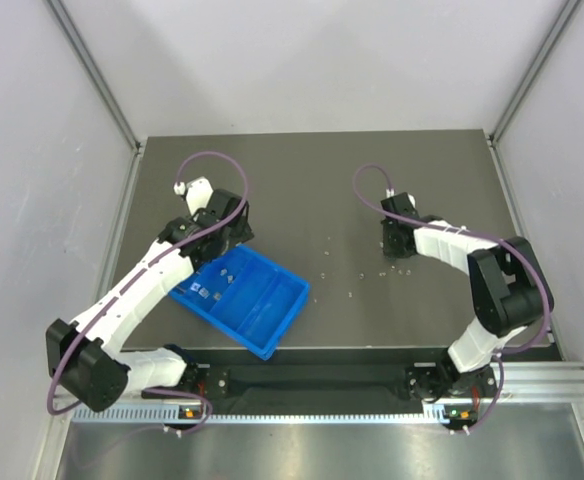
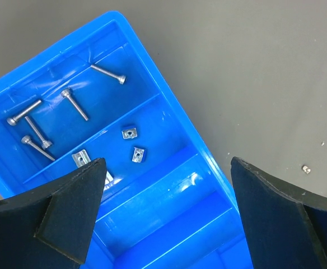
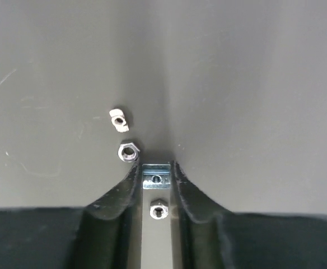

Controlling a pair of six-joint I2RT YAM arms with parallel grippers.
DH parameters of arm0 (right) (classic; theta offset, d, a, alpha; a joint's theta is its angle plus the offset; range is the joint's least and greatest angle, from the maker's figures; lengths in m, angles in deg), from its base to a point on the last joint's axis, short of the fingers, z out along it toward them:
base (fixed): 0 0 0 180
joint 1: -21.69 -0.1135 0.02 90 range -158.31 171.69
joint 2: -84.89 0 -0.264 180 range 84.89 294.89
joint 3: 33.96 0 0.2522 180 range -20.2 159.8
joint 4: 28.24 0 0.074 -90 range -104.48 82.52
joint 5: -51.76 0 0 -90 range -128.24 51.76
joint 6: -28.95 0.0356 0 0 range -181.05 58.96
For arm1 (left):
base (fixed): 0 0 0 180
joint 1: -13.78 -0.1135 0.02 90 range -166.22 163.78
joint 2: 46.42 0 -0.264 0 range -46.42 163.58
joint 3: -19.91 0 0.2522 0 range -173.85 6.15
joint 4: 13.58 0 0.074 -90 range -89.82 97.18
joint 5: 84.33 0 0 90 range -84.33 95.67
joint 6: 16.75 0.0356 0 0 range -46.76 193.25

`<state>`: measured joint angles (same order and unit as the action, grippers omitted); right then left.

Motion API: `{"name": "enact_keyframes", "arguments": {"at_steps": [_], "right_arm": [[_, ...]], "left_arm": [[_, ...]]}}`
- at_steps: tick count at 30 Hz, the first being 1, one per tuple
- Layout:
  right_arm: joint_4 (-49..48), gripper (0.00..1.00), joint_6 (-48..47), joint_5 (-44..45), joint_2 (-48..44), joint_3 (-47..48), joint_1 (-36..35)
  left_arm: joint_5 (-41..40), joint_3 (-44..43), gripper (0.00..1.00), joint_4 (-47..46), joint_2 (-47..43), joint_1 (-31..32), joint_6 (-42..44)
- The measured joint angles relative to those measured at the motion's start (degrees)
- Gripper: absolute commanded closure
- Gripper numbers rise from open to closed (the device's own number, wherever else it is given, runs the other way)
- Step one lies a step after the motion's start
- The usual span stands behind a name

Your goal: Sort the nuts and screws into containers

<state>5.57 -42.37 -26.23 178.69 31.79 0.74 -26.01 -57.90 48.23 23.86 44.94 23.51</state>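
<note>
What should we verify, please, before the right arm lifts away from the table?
1. The right gripper grips the square nut, with its fingers against both sides: ok.
2. Only one piece sits between the fingers: an inner hex nut lies further back between them: not ok.
3. Neighbours are clear: an outer hex nut sits right at one finger's outer side; whether they touch: cannot tell.
4. The blue tray is sorted so far: nuts in one section, screws in the next: ok.
5. The way to the tray is free: the left gripper hangs open over it: not ok.
</note>
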Motion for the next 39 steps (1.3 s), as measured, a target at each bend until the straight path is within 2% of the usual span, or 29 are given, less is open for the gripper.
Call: {"name": "enact_keyframes", "arguments": {"at_steps": [1, 2, 6, 10, 14, 19, 23, 27, 32, 39], "right_arm": [[0.20, 0.96, 0.00, 0.15, 0.15, 0.33, -0.07], [0.59, 0.99, 0.24, 0.42, 0.35, 0.70, -0.13], [1.81, 1.00, 1.64, 1.84, 0.22, 1.07, -0.81], [8.61, 1.00, 2.62, 2.99, -1.01, 3.19, -3.52], [15.10, 1.00, 2.80, 4.07, -2.99, 12.37, -10.56], [16.63, 1.00, 0.72, 4.68, -2.40, 32.13, -22.64], [14.80, 1.00, -2.29, 3.67, 4.96, 48.15, -30.75], [13.38, 0.95, -4.68, 1.44, 17.14, 60.08, -36.17], [12.96, 0.94, -6.25, -1.36, 28.70, 62.47, -40.44], [12.24, 0.94, -6.51, -4.48, 33.59, 62.47, -42.66]], "left_arm": [[0.00, 0.00, 0.03, -0.02, 0.13, 0.00, 0.00], [-0.02, 0.00, 0.03, 0.02, 0.24, 0.00, 0.00], [-0.07, 0.00, 0.02, 0.00, 0.24, 0.00, -0.02], [1.14, 0.00, 0.01, -0.13, 0.04, -2.03, 0.22], [6.93, 0.00, 0.01, -1.38, -0.24, -13.70, 1.68], [11.30, 0.00, 0.01, -1.33, -3.48, -26.10, 2.54], [14.08, -0.02, 0.01, -1.16, -8.90, -33.35, 2.12], [15.98, -1.64, 0.01, 0.35, -12.50, -36.00, 2.75], [16.81, -5.09, 0.01, 1.84, -13.25, -36.00, 5.18], [17.46, -6.60, 0.01, 4.09, -14.62, -36.00, 10.21]]}}
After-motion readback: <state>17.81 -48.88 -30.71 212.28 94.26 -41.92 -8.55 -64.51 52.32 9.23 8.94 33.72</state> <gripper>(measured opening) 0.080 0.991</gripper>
